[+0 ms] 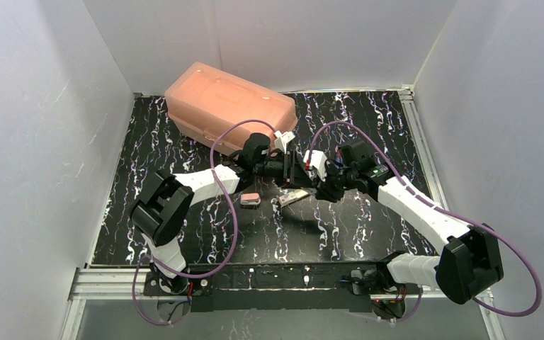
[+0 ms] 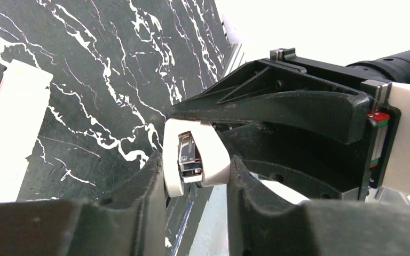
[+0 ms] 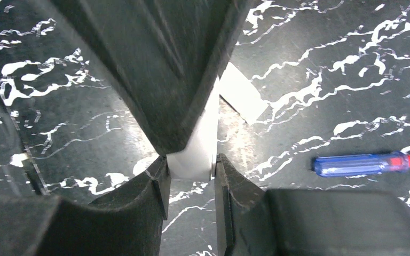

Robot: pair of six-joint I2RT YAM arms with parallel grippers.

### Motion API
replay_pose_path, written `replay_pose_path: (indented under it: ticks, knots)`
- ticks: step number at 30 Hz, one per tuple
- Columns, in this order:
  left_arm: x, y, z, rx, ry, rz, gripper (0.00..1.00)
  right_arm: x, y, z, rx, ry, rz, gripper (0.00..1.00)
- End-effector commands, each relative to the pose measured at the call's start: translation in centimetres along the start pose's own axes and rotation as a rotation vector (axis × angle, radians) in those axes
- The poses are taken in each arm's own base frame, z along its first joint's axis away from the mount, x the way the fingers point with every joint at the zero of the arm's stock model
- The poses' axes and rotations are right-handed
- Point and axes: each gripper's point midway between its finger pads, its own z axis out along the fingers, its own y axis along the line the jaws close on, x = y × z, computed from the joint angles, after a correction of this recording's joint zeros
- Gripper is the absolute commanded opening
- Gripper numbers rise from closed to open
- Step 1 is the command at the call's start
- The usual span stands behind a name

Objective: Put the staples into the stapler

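The white stapler (image 2: pixel 213 154) is held off the table between my two grippers, its metal staple channel (image 2: pixel 189 157) showing. My left gripper (image 2: pixel 197 170) is shut on it, a finger on each side. My right gripper (image 3: pixel 190 168) is shut on the stapler's white body (image 3: pixel 195 152) from the opposite side. In the top view both grippers meet at mid-table, left (image 1: pixel 289 168) and right (image 1: pixel 313 175), and hide the stapler. I cannot make out any loose staples.
A pink plastic box (image 1: pixel 230 105) stands at the back left. A small pinkish object (image 1: pixel 251 200) and a pale flat piece (image 1: pixel 294 197) lie under the grippers. A white strip (image 3: pixel 240 98) and a blue, red-tipped screwdriver (image 3: pixel 363 164) lie on the marbled table.
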Motion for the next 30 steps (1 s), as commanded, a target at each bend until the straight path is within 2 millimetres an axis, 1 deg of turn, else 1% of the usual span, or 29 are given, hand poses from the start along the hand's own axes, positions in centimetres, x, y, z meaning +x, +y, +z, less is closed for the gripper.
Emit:
replay_pose_path:
  ticks: [1, 5, 11, 12, 13, 14, 16, 17, 19, 21, 28, 30]
  knots:
    - [1.3, 0.8, 0.2, -0.038, 0.071, -0.125, 0.00, -2.5, -1.1, -0.3, 0.042, -0.077, -0.042, 0.01]
    - [1.6, 0.9, 0.1, -0.051, 0.088, -0.152, 0.00, -2.2, -1.1, -0.4, 0.051, -0.071, -0.044, 0.01]
    - [1.5, 0.6, 0.0, -0.031, 0.056, -0.172, 0.00, -2.1, -1.2, -0.4, 0.059, -0.068, -0.048, 0.01]
    - [1.5, 0.6, -0.1, -0.036, 0.049, -0.172, 0.11, -2.2, -1.3, -0.4, 0.058, -0.068, -0.048, 0.01]
    - [1.4, 0.6, -0.1, -0.039, 0.042, -0.171, 0.25, -2.3, -1.3, -0.4, 0.058, -0.069, -0.050, 0.01]
    - [1.3, 0.6, -0.2, -0.045, 0.033, -0.174, 0.37, -2.4, -1.3, -0.4, 0.056, -0.071, -0.049, 0.01]
    - [1.2, 0.8, -0.2, -0.060, 0.024, -0.180, 0.54, -2.6, -1.3, -0.5, 0.053, -0.077, -0.053, 0.01]
    - [1.2, 0.8, -0.3, -0.063, 0.023, -0.181, 0.59, -2.7, -1.3, -0.5, 0.050, -0.077, -0.051, 0.01]
    - [1.1, 0.9, -0.3, -0.073, 0.018, -0.188, 0.66, -2.8, -1.3, -0.5, 0.050, -0.078, -0.052, 0.01]
    - [1.0, 0.9, -0.3, -0.079, 0.015, -0.195, 0.69, -3.0, -1.3, -0.5, 0.050, -0.079, -0.052, 0.01]
    - [1.2, 1.6, -0.1, -0.105, 0.014, -0.222, 0.70, -3.3, -1.4, -0.5, 0.050, -0.083, -0.054, 0.01]
    - [1.3, 1.7, 0.1, -0.107, 0.018, -0.230, 0.68, -3.2, -1.4, -0.5, 0.051, -0.082, -0.054, 0.01]
